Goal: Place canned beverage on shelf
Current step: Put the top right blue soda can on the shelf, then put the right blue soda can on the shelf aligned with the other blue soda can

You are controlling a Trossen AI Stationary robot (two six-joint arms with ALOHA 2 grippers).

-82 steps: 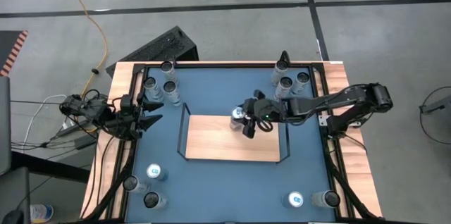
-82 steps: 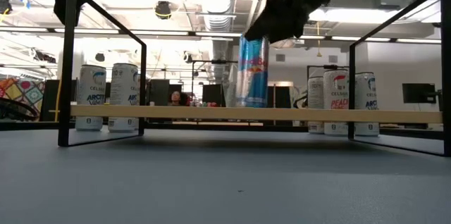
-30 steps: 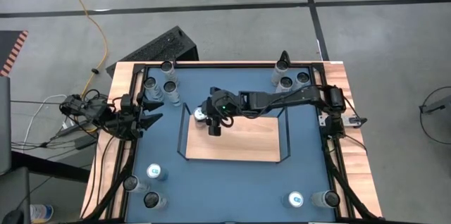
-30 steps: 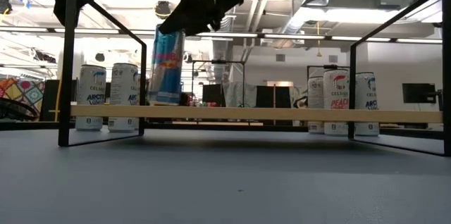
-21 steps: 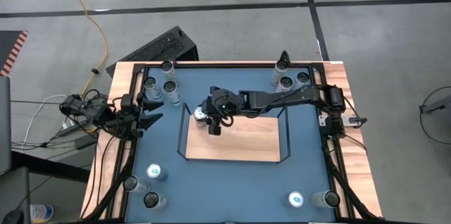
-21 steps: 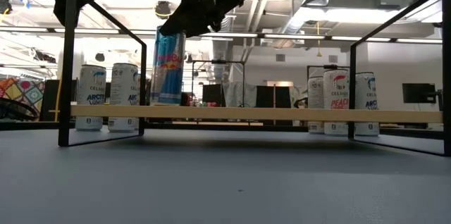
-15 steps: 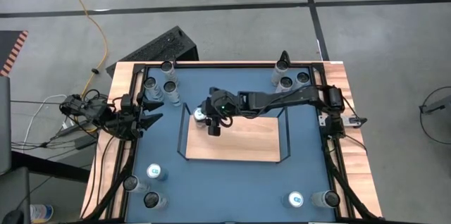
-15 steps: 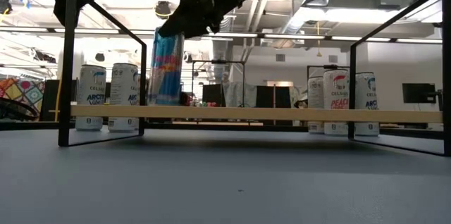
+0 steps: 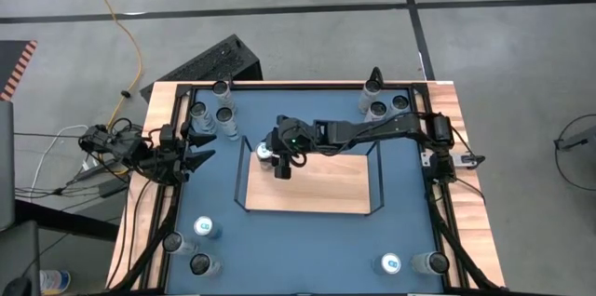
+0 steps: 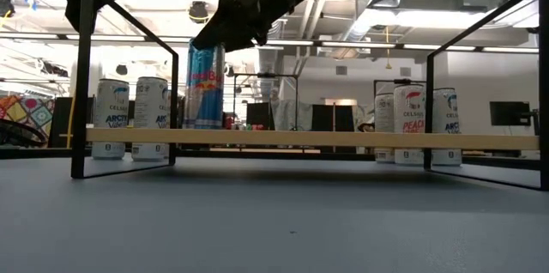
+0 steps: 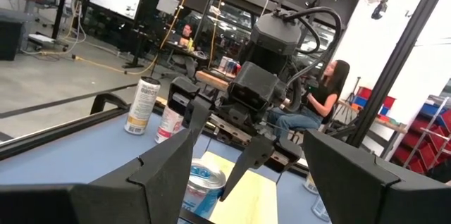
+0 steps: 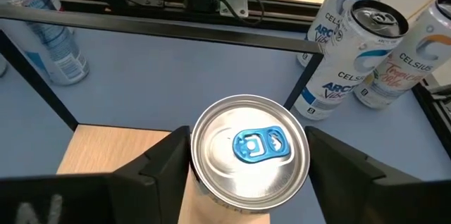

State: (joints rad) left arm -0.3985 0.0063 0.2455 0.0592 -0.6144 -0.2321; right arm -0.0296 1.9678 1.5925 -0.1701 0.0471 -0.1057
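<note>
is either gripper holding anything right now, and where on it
The right gripper straddles the top rim of the blue can standing on the shelf, a finger on each side. Whether it actually grips cannot be told. The left gripper holds nothing.

Can (image 10: 204, 85) now upright on shelf (image 10: 343, 139) (left end); right gripper (image 9: 277, 156) jaws loosened.

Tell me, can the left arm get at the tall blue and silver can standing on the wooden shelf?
Probably not cleanly: the right gripper straddles the blue and silver can on the wooden shelf, blocking its top, while the left gripper waits open at the table's edge.
</note>
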